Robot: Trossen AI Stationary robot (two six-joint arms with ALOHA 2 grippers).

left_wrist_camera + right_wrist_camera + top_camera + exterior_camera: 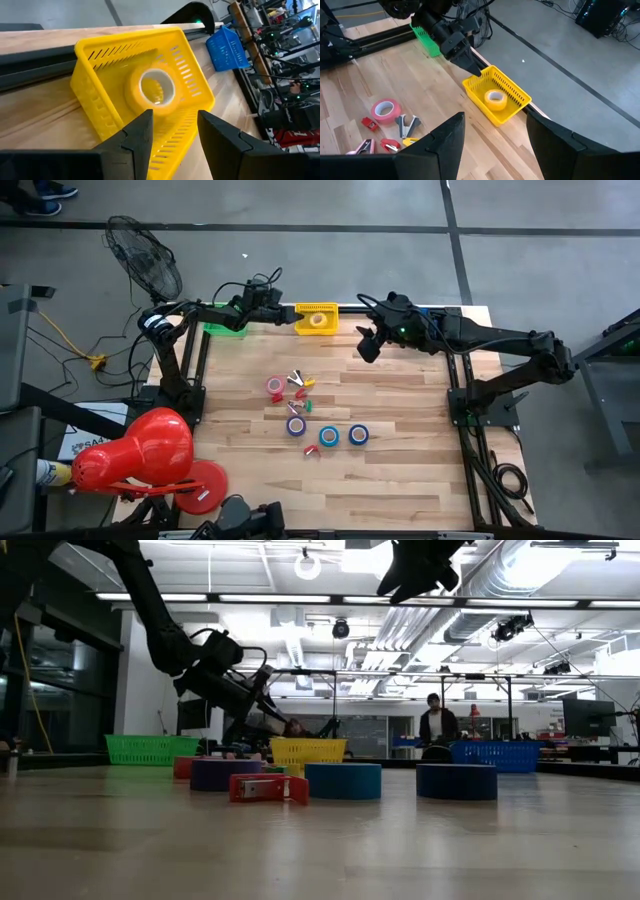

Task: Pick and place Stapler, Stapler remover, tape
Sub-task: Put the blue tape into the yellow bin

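Blk arms (500, 338), blk angular jaws.

The wooden table (400, 470) sits on a grey floor (520, 270) with dark lines. A black fan (145, 258) stands nearby. Long bright lights (280, 598) shine on the ceiling

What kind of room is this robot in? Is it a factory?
Probably a robotics lab or workshop, not a factory. The low view shows a big open hall with bare ceiling ducts and strip lights, a person at workbenches behind, and the right wrist view shows cables running across a concrete floor.
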